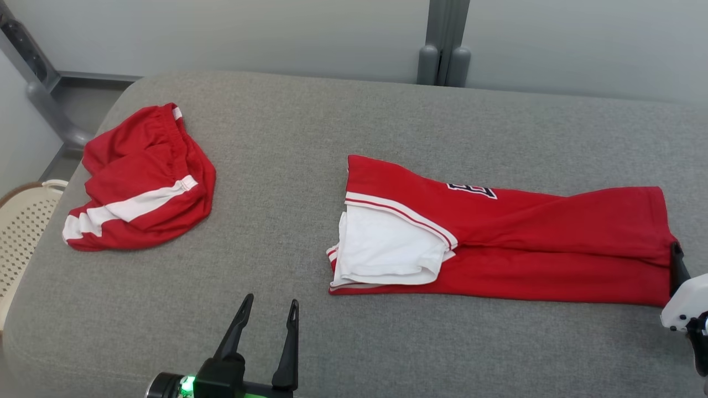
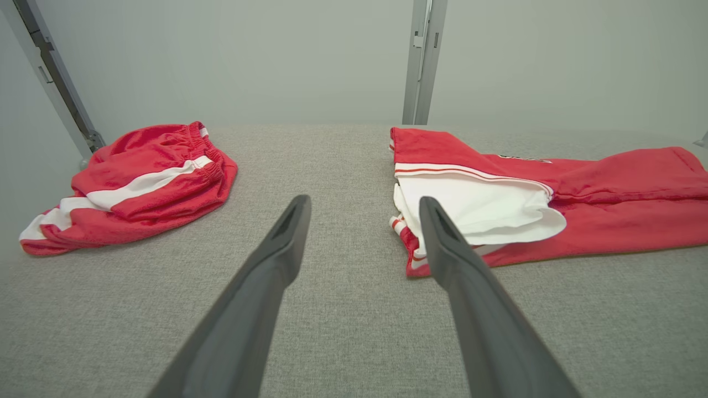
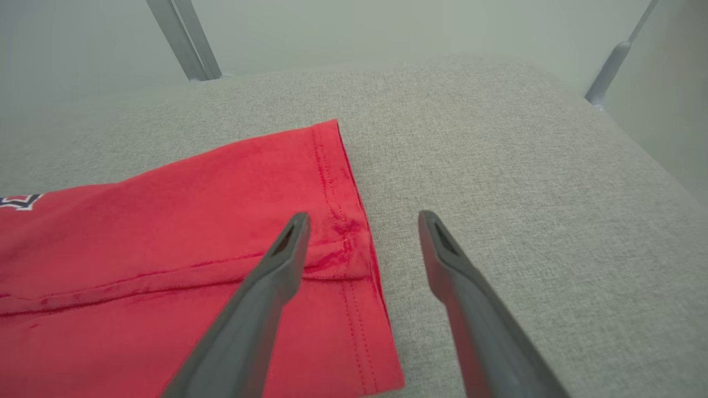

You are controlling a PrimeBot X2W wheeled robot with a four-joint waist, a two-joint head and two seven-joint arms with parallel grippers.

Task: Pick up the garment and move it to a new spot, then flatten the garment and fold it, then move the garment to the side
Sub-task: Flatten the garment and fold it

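Garment [image 1: 525,237], red, centre right on table [image 1: 332,110], halved lengthwise; folding likely in hand. Left tool [image 1: 271,300], right tool [image 3: 363,216]: apart, empty. Next: pinch hem [image 3: 332,182], fold across.

Left of the folded red garment [image 1: 525,243] a broad strip of bare grey tabletop [image 1: 276,166] runs front to back, open for a gripper to pass — the crumpled red shorts [image 1: 141,177] close it off further left, and the left gripper [image 1: 272,299], fingers spread, stands at its near end. Behind the garment the surface lies bare up to the grey post [image 1: 442,50]. At the garment's right hem the right gripper [image 3: 363,218], fingers spread, straddles the edge — right of it, bare tabletop to the rounded rim
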